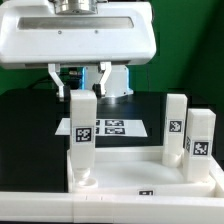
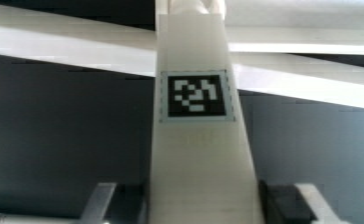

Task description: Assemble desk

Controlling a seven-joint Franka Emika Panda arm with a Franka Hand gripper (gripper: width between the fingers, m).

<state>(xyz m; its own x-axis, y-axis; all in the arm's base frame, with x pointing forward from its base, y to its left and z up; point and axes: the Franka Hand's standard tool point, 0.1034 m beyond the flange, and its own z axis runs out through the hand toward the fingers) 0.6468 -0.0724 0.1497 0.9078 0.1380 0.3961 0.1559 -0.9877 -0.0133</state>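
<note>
The white tabletop point(image 1: 125, 176) lies upside down at the front, rim up. On its right end two white tagged legs point(image 1: 177, 126) point(image 1: 200, 140) stand upright. A third leg point(image 1: 82, 130) is held just over the left corner socket. My gripper point(image 1: 82, 90) comes down from above with its fingers on either side of this leg's top. In the wrist view the leg point(image 2: 204, 120) fills the middle with its tag facing the camera, and the gripper point(image 2: 205, 208) has its dark pads against both sides. White tabletop edges point(image 2: 63, 45) cross behind it.
The marker board point(image 1: 108, 128) lies flat on the black table behind the tabletop. A long white bar point(image 1: 110, 208) runs along the front edge. The large white robot body point(image 1: 80, 35) hangs over the back of the scene.
</note>
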